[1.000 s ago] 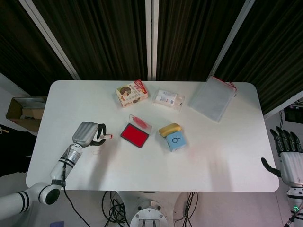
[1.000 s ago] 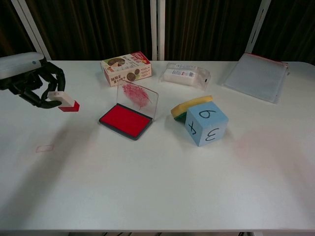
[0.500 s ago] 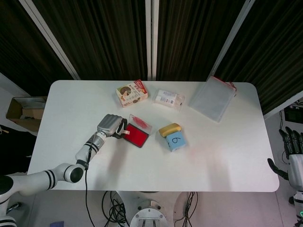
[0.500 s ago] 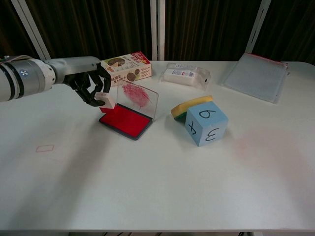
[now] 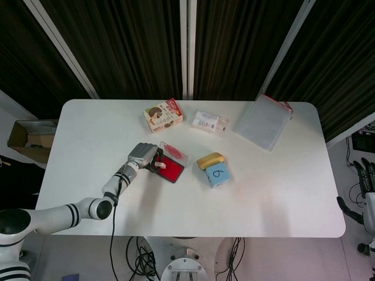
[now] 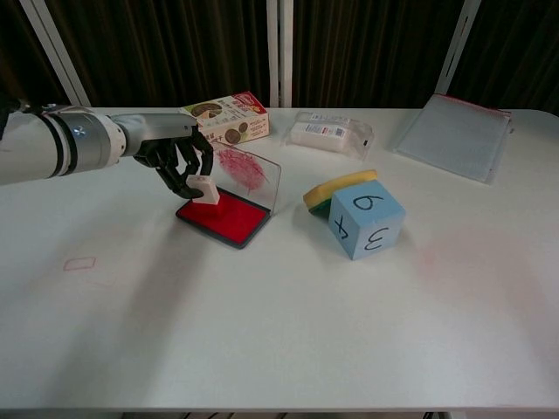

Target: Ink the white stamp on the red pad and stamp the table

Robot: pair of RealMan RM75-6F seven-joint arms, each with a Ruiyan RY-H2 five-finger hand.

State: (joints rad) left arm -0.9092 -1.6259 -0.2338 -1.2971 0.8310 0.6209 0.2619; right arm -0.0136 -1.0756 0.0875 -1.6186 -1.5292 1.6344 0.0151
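My left hand [image 6: 179,161] [image 5: 142,155] grips the white stamp [image 6: 205,189] [image 5: 157,164] and holds it over the left end of the red ink pad [image 6: 225,216] [image 5: 169,168]. The stamp's base sits at or just above the pad's red surface; contact is not clear. The pad's clear lid [image 6: 249,173] stands upright behind it, smeared with red ink. A faint red stamp outline [image 6: 79,263] marks the table at the left. My right hand [image 5: 366,181] shows only partly at the far right edge of the head view, off the table, holding nothing.
On the white table [image 6: 288,332] sit a blue numbered cube [image 6: 367,220] with a yellow sponge [image 6: 339,188] behind it, a snack box [image 6: 224,121], a clear packet [image 6: 330,133] and a grey pouch [image 6: 457,135]. A cardboard box [image 5: 29,139] stands left of the table.
My left hand carried the stamp rightward from the table's left side to the ink pad and lowered it there. My right hand slid further out of view.
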